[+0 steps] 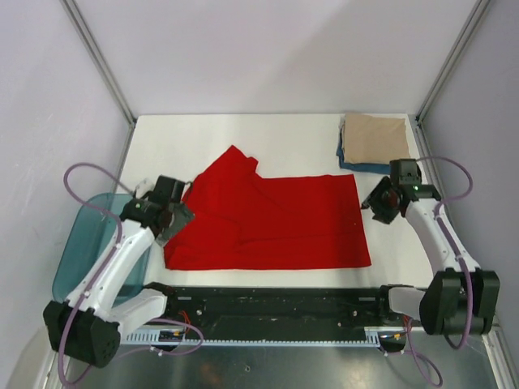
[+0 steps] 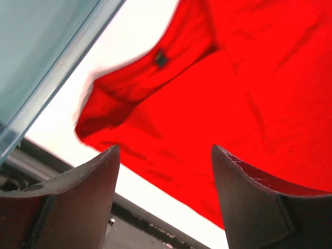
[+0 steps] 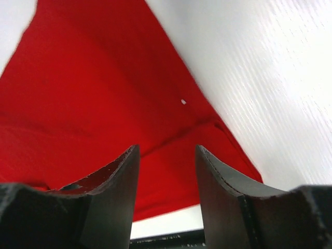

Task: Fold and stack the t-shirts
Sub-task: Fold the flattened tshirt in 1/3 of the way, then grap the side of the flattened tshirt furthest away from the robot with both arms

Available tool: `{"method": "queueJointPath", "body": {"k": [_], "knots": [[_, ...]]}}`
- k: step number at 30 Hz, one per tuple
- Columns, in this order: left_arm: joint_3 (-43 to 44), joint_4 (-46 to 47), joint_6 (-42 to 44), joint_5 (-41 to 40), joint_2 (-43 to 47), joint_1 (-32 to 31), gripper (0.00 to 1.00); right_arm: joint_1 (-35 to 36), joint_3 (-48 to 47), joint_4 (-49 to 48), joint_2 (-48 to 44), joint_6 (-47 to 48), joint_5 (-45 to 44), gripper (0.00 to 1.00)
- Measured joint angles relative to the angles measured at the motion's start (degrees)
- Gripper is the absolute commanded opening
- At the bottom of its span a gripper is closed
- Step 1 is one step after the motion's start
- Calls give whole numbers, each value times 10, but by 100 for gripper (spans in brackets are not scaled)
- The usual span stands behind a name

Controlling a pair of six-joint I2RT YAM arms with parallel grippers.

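The bright red t-shirt [image 1: 276,221] lies spread on the white table, partly folded, one sleeve pointing to the back left. It fills the left wrist view [image 2: 233,93] and the right wrist view [image 3: 104,93]. A tan folded shirt [image 1: 373,138] lies on a dark blue folded shirt [image 1: 357,166] at the back right. My left gripper [image 1: 180,212] is open and empty at the red shirt's left edge [image 2: 163,155]. My right gripper [image 1: 375,207] is open and empty just off the shirt's right edge [image 3: 167,153].
A translucent teal tub [image 1: 85,247] stands at the left, on the table, beside my left arm; its wall shows in the left wrist view [image 2: 46,57]. A black rail [image 1: 268,304] runs along the near edge. Purple-grey walls and metal posts enclose the table.
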State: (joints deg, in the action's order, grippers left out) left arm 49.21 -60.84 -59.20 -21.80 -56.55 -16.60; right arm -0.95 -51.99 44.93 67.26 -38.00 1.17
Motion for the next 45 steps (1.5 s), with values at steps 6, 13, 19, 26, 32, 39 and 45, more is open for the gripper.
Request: {"method": "queueJointPath", "body": {"k": [6,13,19,26,32,39,45], "knots": [[164,86,151,11,-184,-2,71,25,-40,-82,105,27,-3,45],[438,179,304,75,-516,6,66,28,-87,-175,236,51,-2,43],[647,201,376,131,-724,22,64,30,-115,-228,303,61,-1,42],[782,206,407,174,-842,47,63,30,-140,-251,339,71,0,41],[797,207,409,195,-876,51,60,30,-172,-257,354,77,0,40],[798,211,413,222,-883,48,47,30,-205,-269,394,92,-9,40],[798,213,412,221,-885,47,29,31,-251,-268,458,109,-30,40]]}}
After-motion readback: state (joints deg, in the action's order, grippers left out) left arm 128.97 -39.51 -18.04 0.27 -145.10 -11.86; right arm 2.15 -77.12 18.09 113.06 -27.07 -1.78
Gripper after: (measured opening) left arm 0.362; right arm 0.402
